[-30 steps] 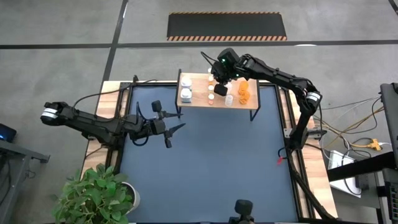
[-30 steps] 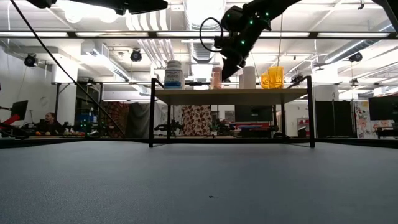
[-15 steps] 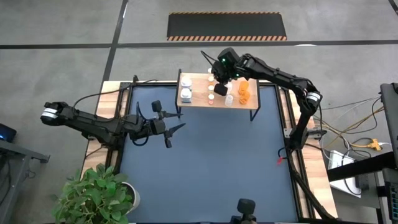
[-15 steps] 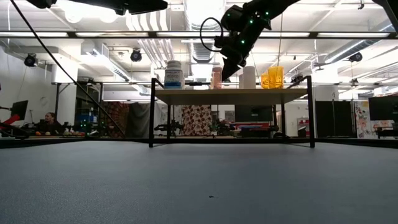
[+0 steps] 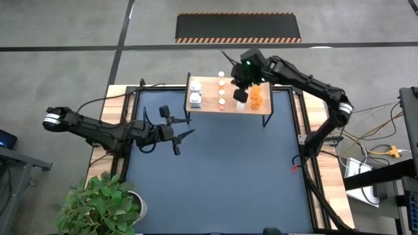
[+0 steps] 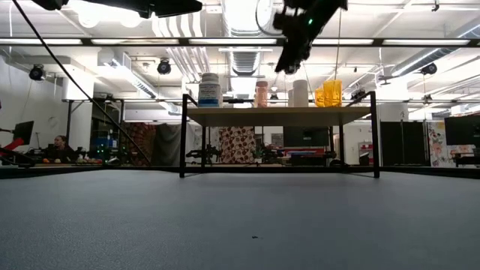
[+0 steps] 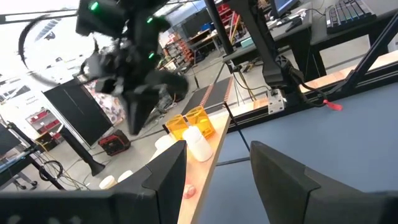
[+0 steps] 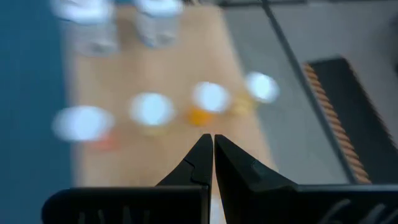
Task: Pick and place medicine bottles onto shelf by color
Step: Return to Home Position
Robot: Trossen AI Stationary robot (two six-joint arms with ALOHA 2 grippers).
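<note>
Your right gripper [image 5: 240, 94] hangs above the shelf [image 5: 209, 102], clear of everything on it; in its own wrist view the two fingers [image 8: 200, 155] are pressed together with nothing between them. From table height you see it [image 6: 289, 63] over the gap between a pale pink bottle [image 6: 261, 94] and a white bottle [image 6: 298, 93]. The medicine bottles stand on the light-wood board: two larger white ones [image 5: 195, 98] at its left end, small white-capped ones in the middle, and the orange ones [image 5: 256, 96] at its right end. Your left gripper [image 5: 183, 128] waits over the left part of the dark blue mat [image 5: 222, 176], close to the shelf's front left corner, its fingers [image 7: 281, 171] spread and holding nothing. The mat lies bare in front of the shelf's black legs. Around the table you have grey floor, a black striped-edge floor mat [image 5: 238, 27] beyond it, a potted plant [image 5: 101, 205] at the near left corner and loose cables [image 5: 372, 140] on the right. Beyond the table is a workshop with ceiling lights, and a person [image 6: 58, 144] sits at the far left.
</note>
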